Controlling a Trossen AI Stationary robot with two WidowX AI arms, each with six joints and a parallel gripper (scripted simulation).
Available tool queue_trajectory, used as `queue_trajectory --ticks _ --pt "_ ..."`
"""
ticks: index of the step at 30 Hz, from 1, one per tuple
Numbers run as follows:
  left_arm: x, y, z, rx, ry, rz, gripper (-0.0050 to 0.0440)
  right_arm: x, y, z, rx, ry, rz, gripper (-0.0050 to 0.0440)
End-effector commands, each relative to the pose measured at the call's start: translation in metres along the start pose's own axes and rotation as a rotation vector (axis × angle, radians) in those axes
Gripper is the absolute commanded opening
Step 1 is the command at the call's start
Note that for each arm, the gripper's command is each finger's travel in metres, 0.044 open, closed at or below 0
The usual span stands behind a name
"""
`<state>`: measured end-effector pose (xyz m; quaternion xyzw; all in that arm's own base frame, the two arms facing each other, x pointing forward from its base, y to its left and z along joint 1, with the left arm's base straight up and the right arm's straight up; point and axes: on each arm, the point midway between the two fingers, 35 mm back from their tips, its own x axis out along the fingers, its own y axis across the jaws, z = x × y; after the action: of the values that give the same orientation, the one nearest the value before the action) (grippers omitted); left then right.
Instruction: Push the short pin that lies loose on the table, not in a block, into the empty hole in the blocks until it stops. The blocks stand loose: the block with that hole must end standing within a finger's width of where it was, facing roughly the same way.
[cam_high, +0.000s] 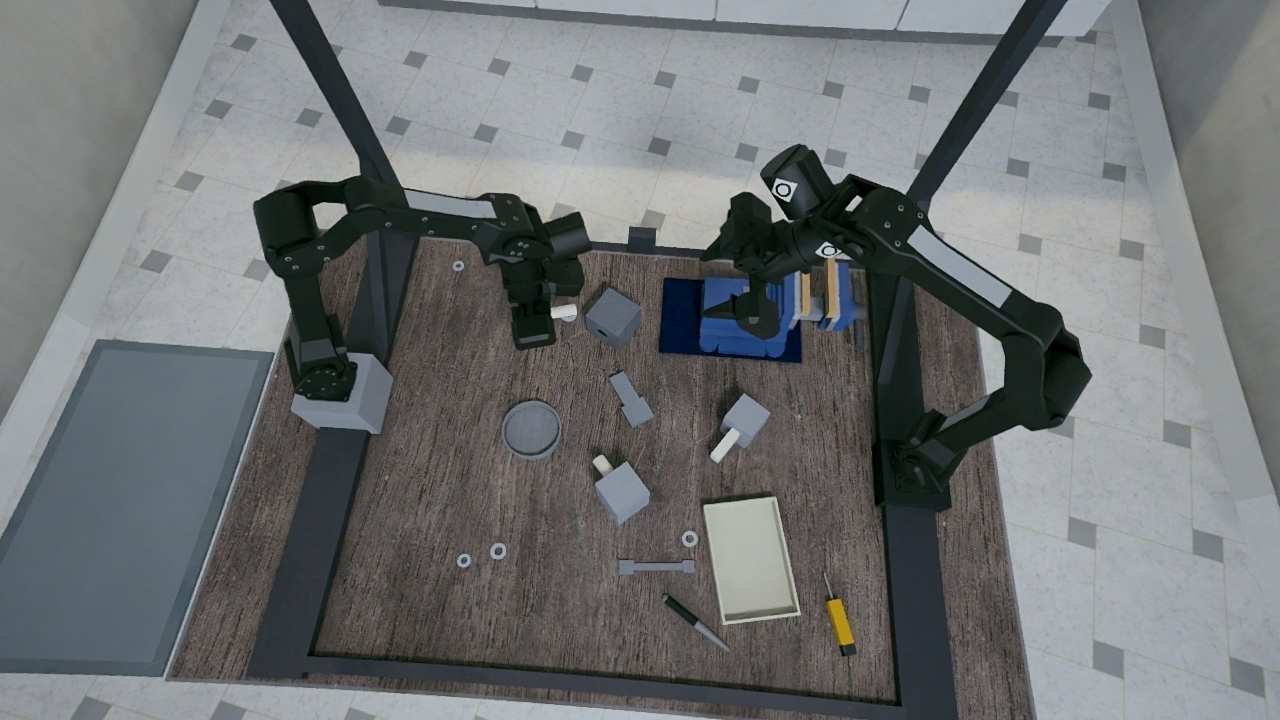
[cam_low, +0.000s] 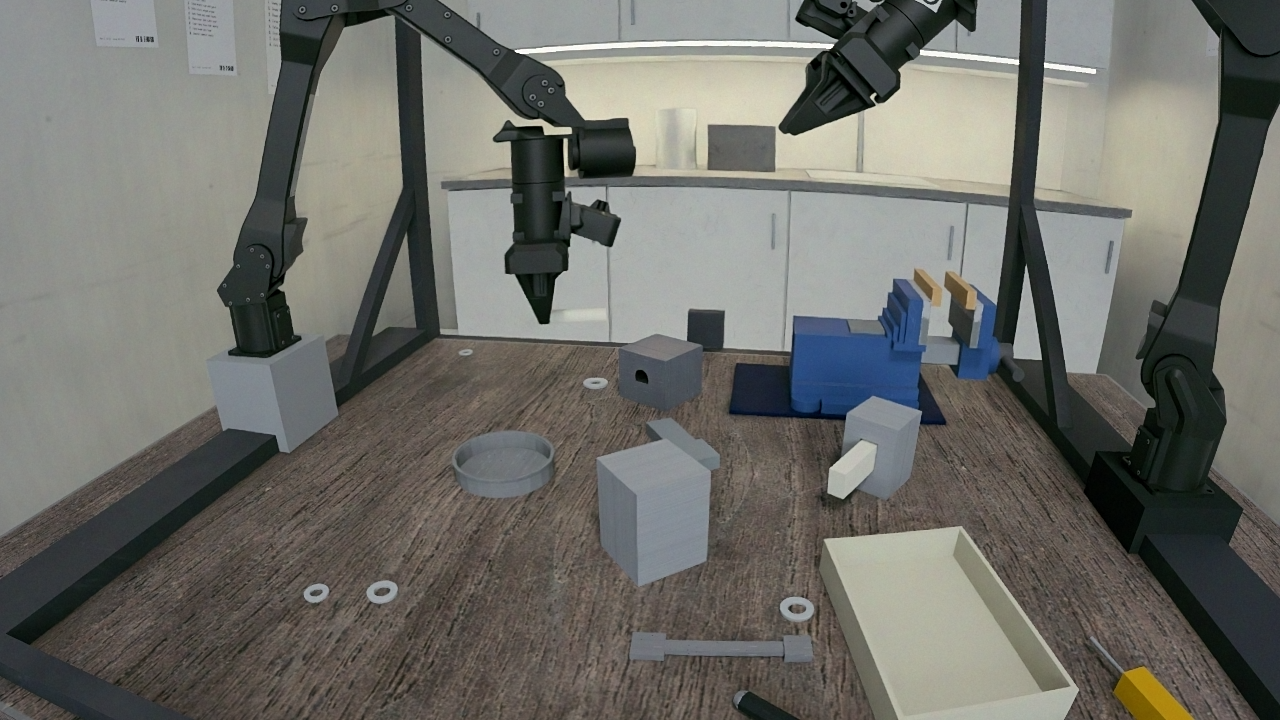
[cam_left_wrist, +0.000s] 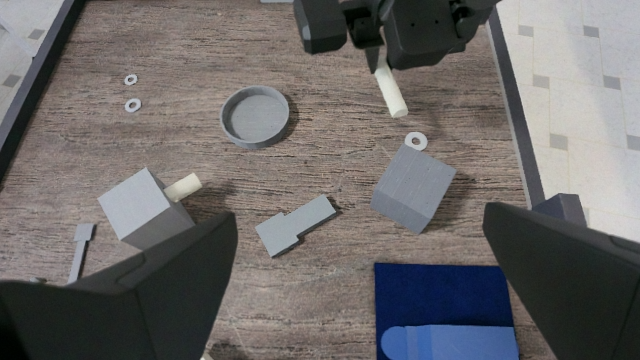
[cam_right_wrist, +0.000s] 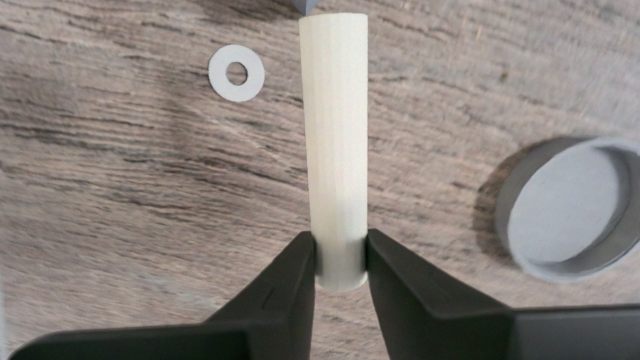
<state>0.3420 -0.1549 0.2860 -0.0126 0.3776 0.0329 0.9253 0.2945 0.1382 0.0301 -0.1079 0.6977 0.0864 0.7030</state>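
In the top view's upper middle, the right gripper (cam_high: 549, 313) (cam_low: 543, 319) (cam_left_wrist: 379, 70) (cam_right_wrist: 338, 242) pinches the short pin (cam_high: 563, 311) (cam_low: 578, 315) (cam_left_wrist: 391, 92) (cam_right_wrist: 336, 125) by one end, its long axis pointing picture-right toward the holed block (cam_high: 613, 315) (cam_low: 660, 371) (cam_left_wrist: 416, 185) (the left gripper (cam_high: 705, 285) (cam_low: 782, 129) (cam_left_wrist: 359, 220) is spread).

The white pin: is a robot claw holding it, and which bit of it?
Yes, the right claw grips the white pin near one end.
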Motion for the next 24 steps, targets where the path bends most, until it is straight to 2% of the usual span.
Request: queue_trajectory --ticks 1,4,18,24 --pt "-0.007 0.001 0.006 -0.012 -0.021 -0.009 0.0400 -0.009 -0.014 0.016 -0.130 -0.037 0.004 0.0045" --pt "-0.007 0.001 0.006 -0.012 -0.021 -0.009 0.0400 -0.009 -0.019 0.018 -0.157 -0.037 0.003 0.0045" --pt "-0.007 0.001 0.006 -0.012 -0.021 -0.009 0.0400 -0.008 -0.065 0.041 -0.605 -0.049 -0.009 0.0045" --pt "-0.007 0.001 0.006 -0.012 -0.021 -0.009 0.0400 -0.008 -0.075 0.046 -0.702 -0.051 -0.013 0.0045"
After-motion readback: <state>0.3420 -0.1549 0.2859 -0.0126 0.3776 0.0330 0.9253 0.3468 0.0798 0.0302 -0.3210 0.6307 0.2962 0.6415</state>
